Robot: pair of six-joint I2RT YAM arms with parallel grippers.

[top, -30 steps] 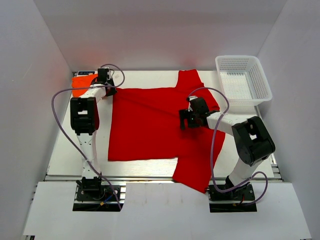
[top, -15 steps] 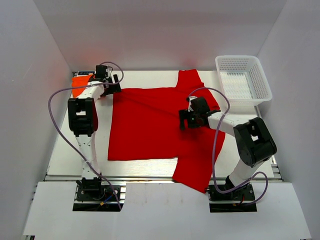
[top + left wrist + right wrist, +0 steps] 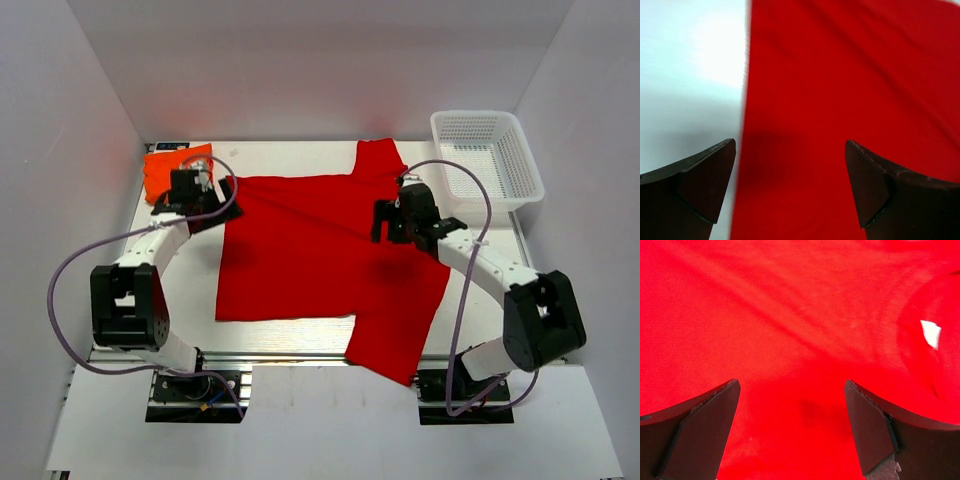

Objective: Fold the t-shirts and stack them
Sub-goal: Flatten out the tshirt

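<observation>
Two claws spread wide over the red shirt (image 3: 300,250), neither gripping anything.
Orange shirt (image 3: 168,168) sits in the bench's (image 3: 140,290) far left corner; left claw (image 3: 222,196) hangs at the red shirt's left edge, right claw (image 3: 383,222) above its right half; the shirt lies flat mid-bench, basket (image 3: 487,160) far right.

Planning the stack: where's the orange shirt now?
Top view: the orange shirt lies folded at the table's far left corner, just left of the left claw.
</observation>
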